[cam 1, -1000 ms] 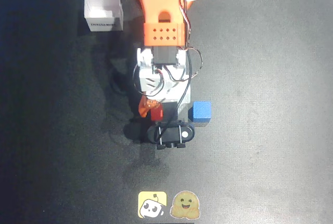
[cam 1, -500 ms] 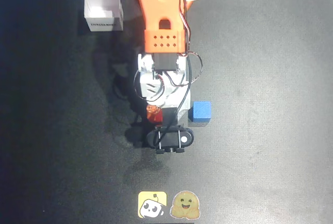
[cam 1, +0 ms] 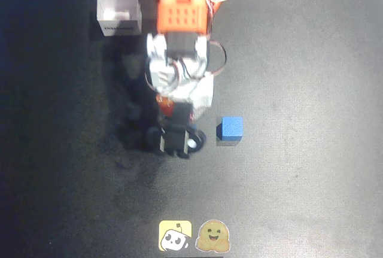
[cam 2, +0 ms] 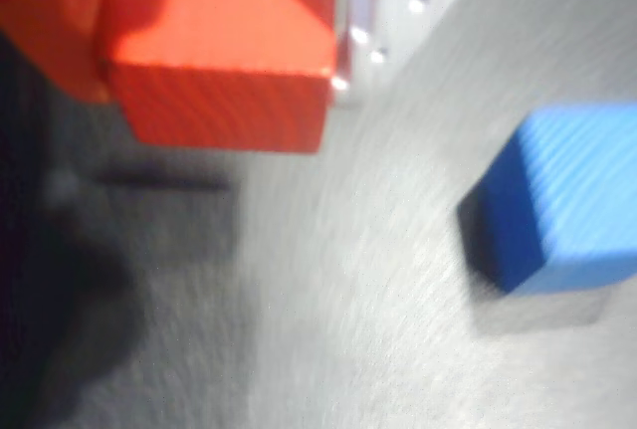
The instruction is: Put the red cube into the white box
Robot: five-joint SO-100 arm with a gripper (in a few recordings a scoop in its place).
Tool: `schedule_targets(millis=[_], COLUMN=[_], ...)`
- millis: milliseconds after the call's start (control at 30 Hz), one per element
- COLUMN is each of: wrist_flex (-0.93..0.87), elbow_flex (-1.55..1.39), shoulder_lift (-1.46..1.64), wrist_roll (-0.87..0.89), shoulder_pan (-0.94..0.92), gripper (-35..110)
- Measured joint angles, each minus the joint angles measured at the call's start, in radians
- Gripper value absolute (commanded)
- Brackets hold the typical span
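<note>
The red cube (cam 2: 224, 51) sits between the jaws of my gripper (cam 2: 214, 81), which is shut on it, and hangs above the dark table with its shadow below. An orange finger (cam 2: 50, 21) presses its left face. From overhead, just a sliver of the red cube (cam 1: 166, 107) shows under the gripper (cam 1: 170, 111), near the middle of the table. The white box (cam 1: 118, 12) stands upright and open at the back left, well apart from the gripper and beside the orange arm (cam 1: 181, 6).
A blue cube (cam 1: 230, 128) rests on the table just right of the gripper; in the wrist view the blue cube (cam 2: 562, 200) lies at the right. Two stickers (cam 1: 192, 236) lie at the front edge. The black table (cam 1: 311, 90) spreads wide on both sides.
The gripper closed on the red cube and raised it off the table. The arm has drawn back and swung slightly left in the overhead view, away from the blue cube.
</note>
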State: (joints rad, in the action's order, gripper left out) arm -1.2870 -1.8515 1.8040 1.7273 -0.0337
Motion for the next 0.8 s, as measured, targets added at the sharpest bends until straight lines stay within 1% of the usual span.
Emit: schedule_targets(millis=[167, 300, 367, 533, 700, 800], wrist_flex=[-0.201, -0.287, -0.334, -0.414, -0.425, -0.425], elbow_flex=[0.106, 0.11, 0.11, 0.11, 0.077, 0.025], shoulder_lift=[0.081, 0.158, 0.181, 0.196, 0.199, 0.207], wrist_roll=[0.167, 0.336, 0.377, 0.394, 0.322, 0.278], shoulder_pan=[-0.002, -0.046, -0.097, -0.278, -0.482, -0.569], gripper=[0, 0, 0, 0, 0, 0])
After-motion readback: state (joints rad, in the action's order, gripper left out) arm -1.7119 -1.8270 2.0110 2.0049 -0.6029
